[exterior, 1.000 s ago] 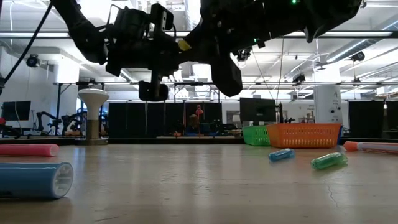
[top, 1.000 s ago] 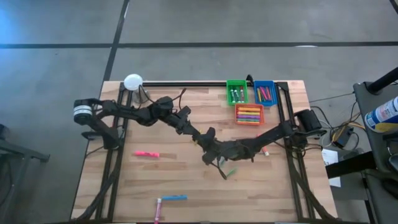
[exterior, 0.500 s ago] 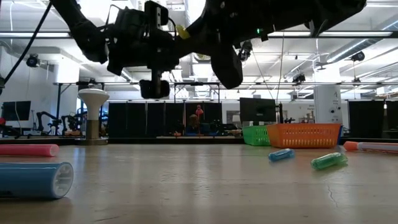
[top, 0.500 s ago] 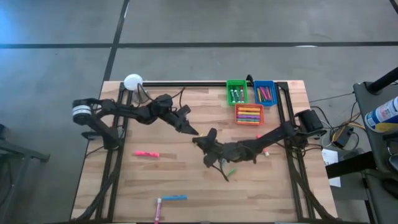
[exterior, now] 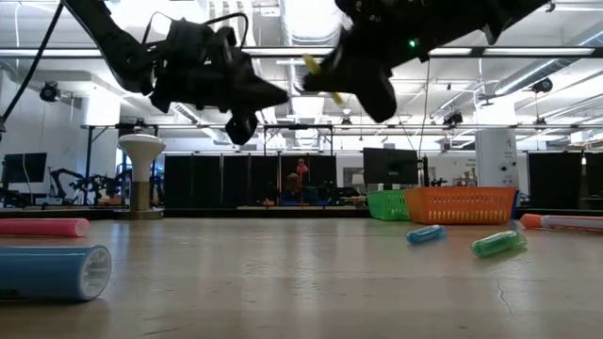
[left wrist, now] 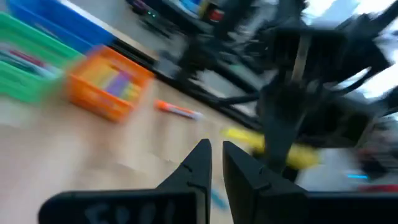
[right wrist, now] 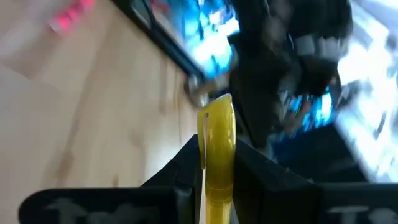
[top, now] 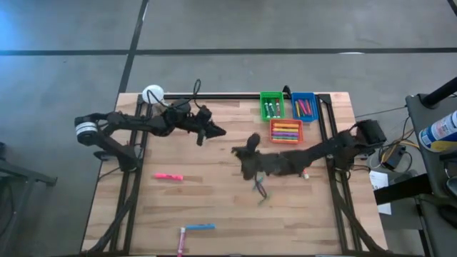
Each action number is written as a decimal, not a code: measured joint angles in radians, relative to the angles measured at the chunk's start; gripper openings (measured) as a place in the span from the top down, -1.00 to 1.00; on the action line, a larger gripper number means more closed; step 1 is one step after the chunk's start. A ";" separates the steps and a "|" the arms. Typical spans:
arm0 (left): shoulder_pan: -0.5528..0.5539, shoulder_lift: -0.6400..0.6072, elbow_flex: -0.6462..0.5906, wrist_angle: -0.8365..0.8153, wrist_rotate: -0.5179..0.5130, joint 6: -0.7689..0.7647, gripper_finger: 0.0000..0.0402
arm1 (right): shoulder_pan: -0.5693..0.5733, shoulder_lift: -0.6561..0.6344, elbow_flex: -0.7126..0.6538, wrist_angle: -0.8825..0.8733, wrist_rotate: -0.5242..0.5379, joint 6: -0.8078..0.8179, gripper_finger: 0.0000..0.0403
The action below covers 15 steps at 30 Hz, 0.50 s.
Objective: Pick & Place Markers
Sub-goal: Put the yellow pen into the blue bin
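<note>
Nearest in the low view: blue marker [exterior: 52, 272], lying on the table [exterior: 301, 282], its round end facing the camera; the high view shows it [top: 201, 227] with long axis running left to right at the near edge, a white-barrelled marker [top: 181, 240] just beside it.

Pink marker [top: 168, 176]: flat on the left half, long axis left to right.

Green marker [exterior: 498, 244] and a small blue one [exterior: 426, 234]: lying on the right side in the low view; in the high view they are largely hidden beneath the right arm.

Right tool [right wrist: 214, 163]: raised over the table's middle, clamped on a yellow marker [right wrist: 217, 155]. Its wrist view shows the marker running lengthwise between the fingers, tip pointing forward. The low view shows it [exterior: 322, 78] tilted, high above the table.

Left tool [left wrist: 213, 163]: raised over the far left centre, fingers at a narrow gap, nothing between them.

Far right: orange bin [top: 285, 131], green bin [top: 271, 106], blue bin [top: 304, 107], each with markers lying inside; contents visible only from above.
</note>
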 joint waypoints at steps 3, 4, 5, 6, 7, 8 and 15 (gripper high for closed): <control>-0.004 0.000 -0.005 -0.022 -0.147 0.134 0.84 | -0.059 -0.106 -0.027 -0.196 -0.001 0.174 0.73; -0.004 0.000 -0.007 -0.029 -0.183 0.155 0.84 | -0.084 -0.141 -0.031 -0.258 -0.010 0.236 0.73; -0.004 0.000 -0.008 -0.032 -0.216 0.163 0.84 | -0.111 -0.177 -0.038 -0.324 -0.026 0.295 0.73; -0.004 0.000 -0.008 -0.033 -0.251 0.165 0.84 | -0.143 -0.209 -0.046 -0.401 -0.039 0.353 0.73; -0.004 0.000 -0.009 -0.033 -0.293 0.164 0.84 | -0.176 -0.239 -0.050 -0.462 -0.051 0.404 0.73; -0.005 0.000 -0.009 -0.035 -0.334 0.160 0.84 | -0.209 -0.266 -0.055 -0.504 -0.060 0.447 0.73; -0.007 0.000 -0.009 -0.070 -0.488 0.115 0.84 | -0.479 -0.400 -0.089 -0.702 -0.122 0.646 0.73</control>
